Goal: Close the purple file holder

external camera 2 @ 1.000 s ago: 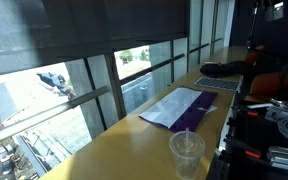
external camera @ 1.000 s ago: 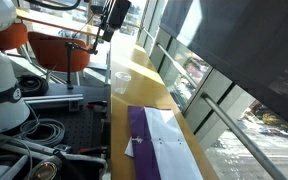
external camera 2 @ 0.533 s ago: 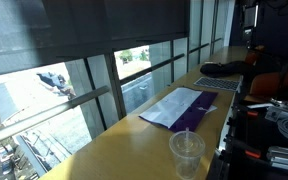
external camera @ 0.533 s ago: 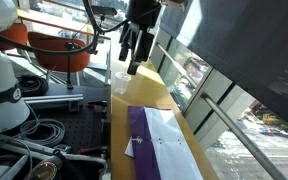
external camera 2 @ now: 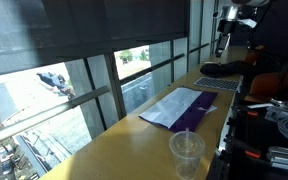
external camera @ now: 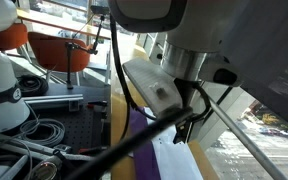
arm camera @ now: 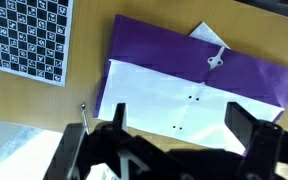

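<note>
Obs, wrist + ext cams.

The deep-purple flat file holder [arm camera: 174, 62] lay open on the long light-wood tabletop [external camera 2: 134, 148]. In the wrist view the purple cover was spread flat, w/ white punched paper sheets [arm camera: 174, 105] face-up over most of it. A small white tab [arm camera: 216, 58] sat on the bare purple band. A black-and-white checker-pattern sheet [arm camera: 29, 38] lay near one corner. In an exterior view the small clear plastic cup [external camera 2: 186, 150] stood well apart from the holder, nearer that cam.

Your fingers [arm camera: 240, 122] were apart, nothing between them. They framed the white sheets from above w/ no contact visible. In an exterior view your robot arm [external camera: 174, 50] crossed the frame and hid part of the holder. Height over the tabletop couldn't be read from that one.

Progress, as judged: approx nil. Cover not lifted, no edge gripped, sheets fully exposed. You were at the approach/line-up stage only.

Left to do, prob.:
- come down to a free purple edge
- catch or nudge it up
- swing it over the sheets
- press it flat

Couldn't tell which side was the spine.

Risk: the cover is thin and sits flush on the wood, so the edge may be hard to catch, and loose sheets could slide.
</note>
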Motion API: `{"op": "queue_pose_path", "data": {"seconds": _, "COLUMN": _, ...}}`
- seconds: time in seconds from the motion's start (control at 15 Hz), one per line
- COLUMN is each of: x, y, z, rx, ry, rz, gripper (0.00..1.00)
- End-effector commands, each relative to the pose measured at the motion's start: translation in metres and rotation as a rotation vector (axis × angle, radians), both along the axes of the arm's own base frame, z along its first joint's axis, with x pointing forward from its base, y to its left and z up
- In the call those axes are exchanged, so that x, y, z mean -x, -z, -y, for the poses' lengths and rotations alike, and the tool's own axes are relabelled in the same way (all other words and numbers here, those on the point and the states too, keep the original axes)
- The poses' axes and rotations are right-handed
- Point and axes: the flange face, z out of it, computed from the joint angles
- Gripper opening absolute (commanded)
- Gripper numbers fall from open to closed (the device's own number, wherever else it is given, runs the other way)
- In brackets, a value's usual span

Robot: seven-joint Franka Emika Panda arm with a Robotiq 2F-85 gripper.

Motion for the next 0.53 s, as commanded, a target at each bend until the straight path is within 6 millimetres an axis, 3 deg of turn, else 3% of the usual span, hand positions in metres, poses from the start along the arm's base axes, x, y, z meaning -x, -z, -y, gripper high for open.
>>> {"op": "queue_pose_path", "data": {"seconds": 0.0, "x": -0.041, "y": 0.028, "z": 0.028, "rx": -0.091, "ry": -0.018, "rz": 0.010, "gripper": 1.00}}
{"op": "queue_pose_path", "data": {"seconds": 0.2, "x": -0.081, "y": 0.074, "z": 0.048, "rx": -0.189, "ry": 0.016, "rz": 0.003, "gripper": 1.00}}
{"op": "queue_pose_path", "data": {"seconds": 0.47, "x": -0.130, "y": 0.138, "z": 0.077, "rx": -0.160, "ry": 0.086, "rz": -0.068, "gripper": 1.00}}
